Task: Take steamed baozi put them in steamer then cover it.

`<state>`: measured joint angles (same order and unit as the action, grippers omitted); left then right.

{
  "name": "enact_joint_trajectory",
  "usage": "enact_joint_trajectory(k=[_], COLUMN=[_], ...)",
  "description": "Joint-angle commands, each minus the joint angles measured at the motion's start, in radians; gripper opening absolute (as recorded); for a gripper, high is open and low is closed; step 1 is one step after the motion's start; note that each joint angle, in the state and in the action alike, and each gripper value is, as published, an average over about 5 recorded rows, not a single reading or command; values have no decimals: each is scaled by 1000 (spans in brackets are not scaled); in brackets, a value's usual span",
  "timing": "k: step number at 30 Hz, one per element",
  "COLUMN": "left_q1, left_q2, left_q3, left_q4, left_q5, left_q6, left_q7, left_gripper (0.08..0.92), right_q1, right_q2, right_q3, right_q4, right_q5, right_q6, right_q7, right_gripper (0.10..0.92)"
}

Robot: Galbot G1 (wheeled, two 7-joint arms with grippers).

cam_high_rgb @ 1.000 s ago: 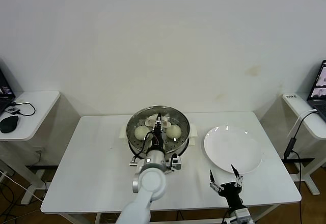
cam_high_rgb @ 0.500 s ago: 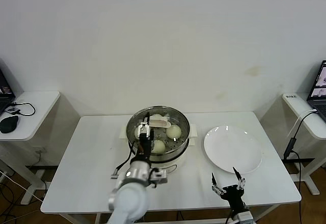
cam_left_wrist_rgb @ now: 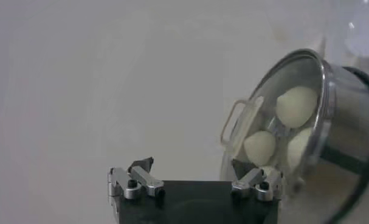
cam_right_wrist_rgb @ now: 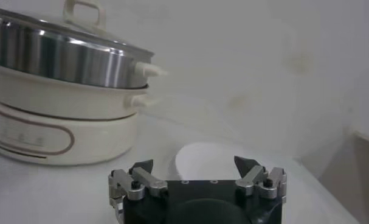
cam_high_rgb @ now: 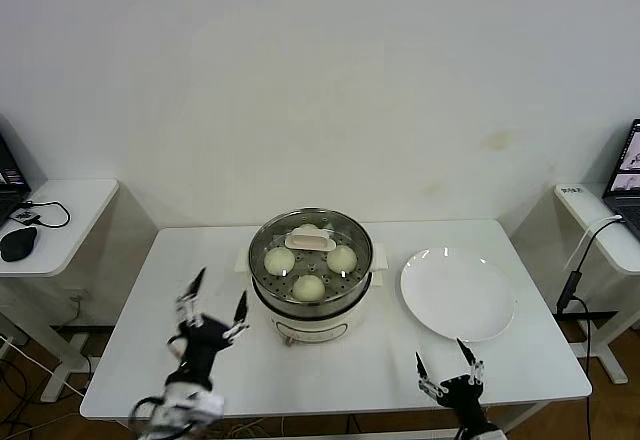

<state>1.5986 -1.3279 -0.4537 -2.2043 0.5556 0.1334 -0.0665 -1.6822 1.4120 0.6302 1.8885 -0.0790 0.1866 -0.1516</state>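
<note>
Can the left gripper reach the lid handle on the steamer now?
Probably yes. The left gripper is open, beside the steamer on its left, and nothing lies between it and the lid handle.

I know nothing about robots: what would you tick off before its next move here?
1. Glass lid with cream handle sits on the round shiny steel steamer: ok.
2. Cream-white round buns under the lid: ok, three clearly seen, a fourth cannot tell.
3. Flat white round plate empty: ok.
4. Left gripper open, holding nothing, clear of the steamer: ok.
5. Right gripper open near the table's front edge: ok.
</note>
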Motion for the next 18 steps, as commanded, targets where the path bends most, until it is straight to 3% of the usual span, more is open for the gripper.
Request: enact_joint_trajectory(k=[1, 4, 18], left_q1=[322, 325, 322], left_q2=[13, 5, -17], left_q3=[-175, -154, -184], left_q4=[-8, 8, 57], left_q5=[-778, -750, -736], left_q6=[-272, -325, -354], left_q7=[-142, -145, -85], left_gripper=[823, 823, 823], right_q1=[-88, -94, -80], right_q2=[-97, -103, -92], right_q3=[-15, -13, -50], right_q4=[64, 74, 40], right_q5=[98, 97, 56], right_q6=[0, -8, -1], right_q7=[3, 14, 22], right_gripper=[823, 823, 823])
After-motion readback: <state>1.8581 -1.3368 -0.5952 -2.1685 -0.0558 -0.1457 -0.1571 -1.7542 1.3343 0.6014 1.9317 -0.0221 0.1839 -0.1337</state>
